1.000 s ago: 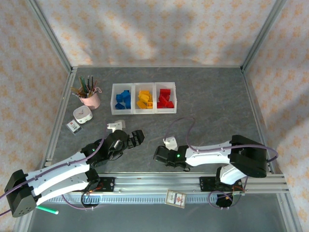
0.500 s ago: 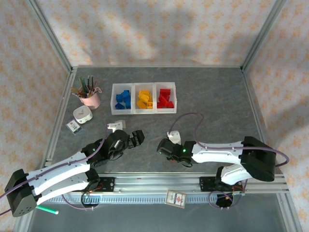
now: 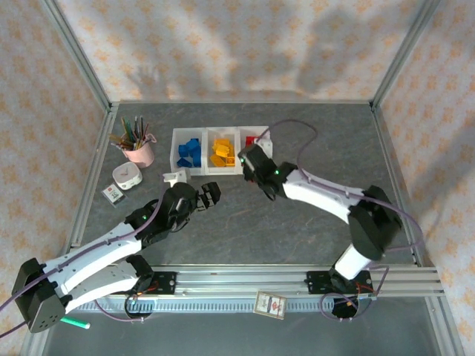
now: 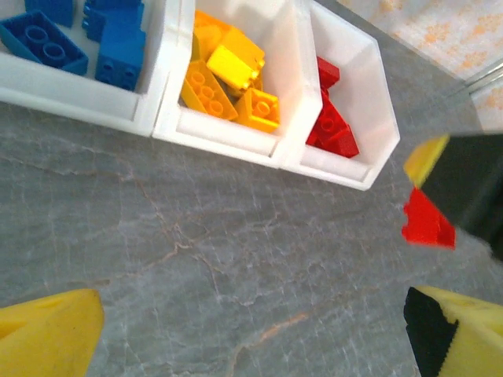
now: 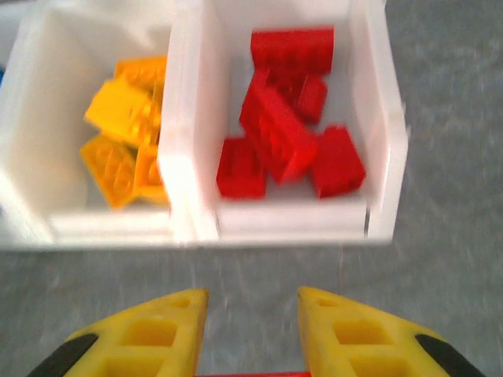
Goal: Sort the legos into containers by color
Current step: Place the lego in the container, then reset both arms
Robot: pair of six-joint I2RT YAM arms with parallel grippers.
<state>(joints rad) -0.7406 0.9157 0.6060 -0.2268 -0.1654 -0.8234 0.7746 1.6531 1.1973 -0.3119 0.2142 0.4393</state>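
i see right claw (image 3: 249,160) pinching red lego (image 4: 428,221), hovering just short of containers (image 4: 236,140) front wall, facing compartment with red legos (image 5: 291,145). blue legos (image 4: 47,49) in left compartment, yellow legos (image 4: 228,78) in middle. my left claw (image 3: 210,194) spread wide, empty, over bench (image 3: 312,230) near tray.

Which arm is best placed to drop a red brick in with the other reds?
Right. The right arm's fingers pinch a red brick just in front of the bin of red bricks. The left arm's fingers are open, empty and farther back.
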